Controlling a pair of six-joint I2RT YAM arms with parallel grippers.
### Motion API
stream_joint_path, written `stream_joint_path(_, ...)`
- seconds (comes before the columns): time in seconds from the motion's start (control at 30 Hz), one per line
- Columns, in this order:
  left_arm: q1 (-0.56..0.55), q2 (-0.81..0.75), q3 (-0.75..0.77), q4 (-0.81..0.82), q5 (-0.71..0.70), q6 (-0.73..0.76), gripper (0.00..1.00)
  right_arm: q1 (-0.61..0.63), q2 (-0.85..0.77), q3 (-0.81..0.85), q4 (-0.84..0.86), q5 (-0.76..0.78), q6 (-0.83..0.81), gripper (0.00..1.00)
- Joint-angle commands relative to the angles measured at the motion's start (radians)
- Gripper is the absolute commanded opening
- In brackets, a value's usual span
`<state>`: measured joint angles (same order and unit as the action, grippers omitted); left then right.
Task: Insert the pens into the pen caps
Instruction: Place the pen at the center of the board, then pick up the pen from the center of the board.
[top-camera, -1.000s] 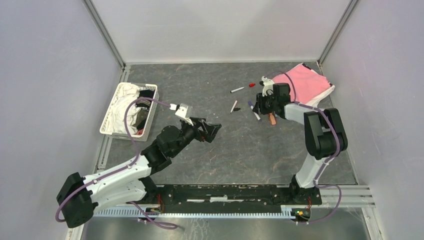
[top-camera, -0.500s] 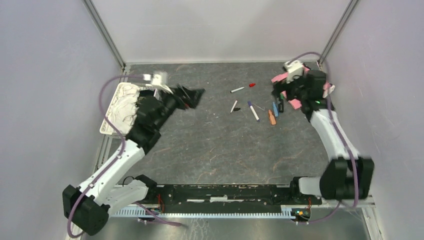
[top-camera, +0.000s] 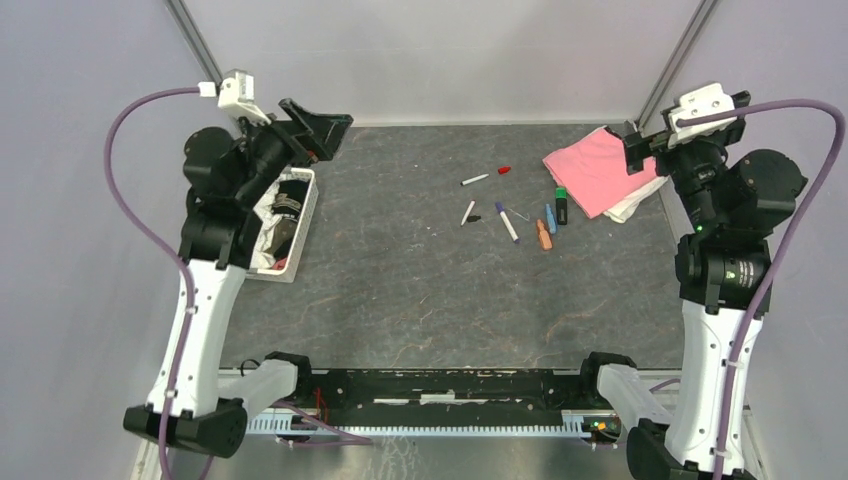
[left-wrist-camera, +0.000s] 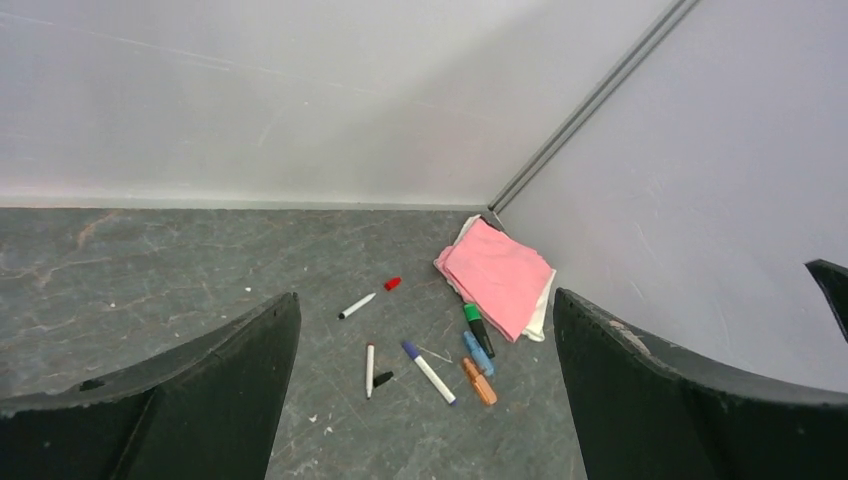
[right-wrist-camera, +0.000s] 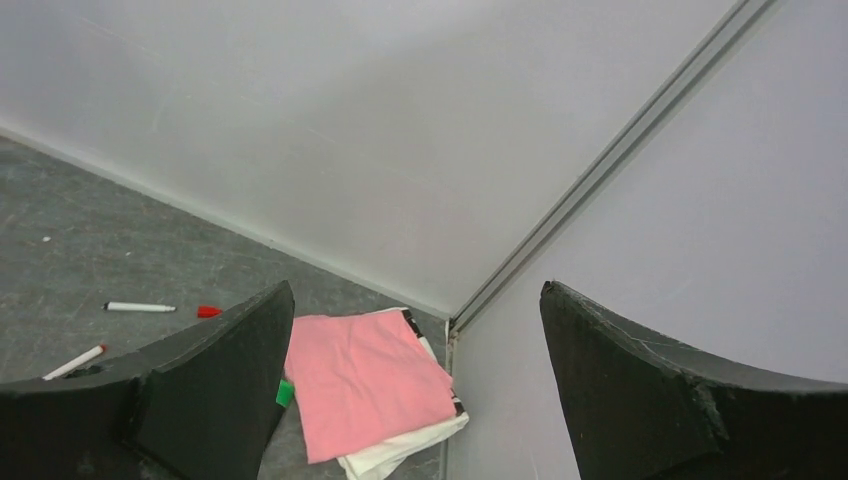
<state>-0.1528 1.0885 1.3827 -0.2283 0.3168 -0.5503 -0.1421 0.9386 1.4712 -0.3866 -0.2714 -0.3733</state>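
Both grippers hang high above the table, open and holding nothing. My left gripper (top-camera: 322, 124) is over the back left corner, and my right gripper (top-camera: 648, 140) is over the back right. The pens lie loose at the back centre. They are a white pen (top-camera: 475, 180), a second white pen (top-camera: 467, 212), a purple-tipped white pen (top-camera: 507, 222), a blue marker (top-camera: 550, 218), an orange marker (top-camera: 543, 235) and a black-and-green marker (top-camera: 561, 206). A red cap (top-camera: 504, 170) and a black cap (top-camera: 474, 218) lie among them. The left wrist view shows the whole cluster, with the orange marker (left-wrist-camera: 479, 382) nearest.
A pink cloth (top-camera: 595, 170) on a white one lies in the back right corner, touching the black-and-green marker. A white basket (top-camera: 297, 236) of cloths and dark items stands at the left edge under my left arm. Grey walls enclose three sides.
Both arms swung up and away from the table to the back corners. My right gripper opened, leaving the markers by the cloth. The pink cloth now lies flat.
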Motion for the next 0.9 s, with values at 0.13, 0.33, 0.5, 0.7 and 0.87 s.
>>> stream_joint_path(0.13,0.001,-0.113,-0.186,0.043,0.141,0.035,1.00,0.001,-0.001,-0.276,-0.032,-0.526,-0.069,0.98)
stream_joint_path(0.33,-0.002,-0.023,-0.410,0.207,0.286,0.006,1.00,0.094,0.212,-0.444,0.085,-0.625,-0.113,0.98)
stream_joint_path(0.5,-0.163,0.081,-0.451,0.164,0.121,0.102,0.99,0.326,0.454,-0.308,0.019,-0.311,-0.137,0.94)
stream_joint_path(0.7,-0.268,0.133,-0.446,0.113,-0.114,0.203,0.95,0.396,0.749,-0.046,-0.026,-0.233,-0.223,0.74)
stream_joint_path(0.87,-0.268,0.116,-0.464,0.131,-0.181,0.217,0.90,0.450,0.996,0.219,-0.145,-0.211,-0.153,0.64)
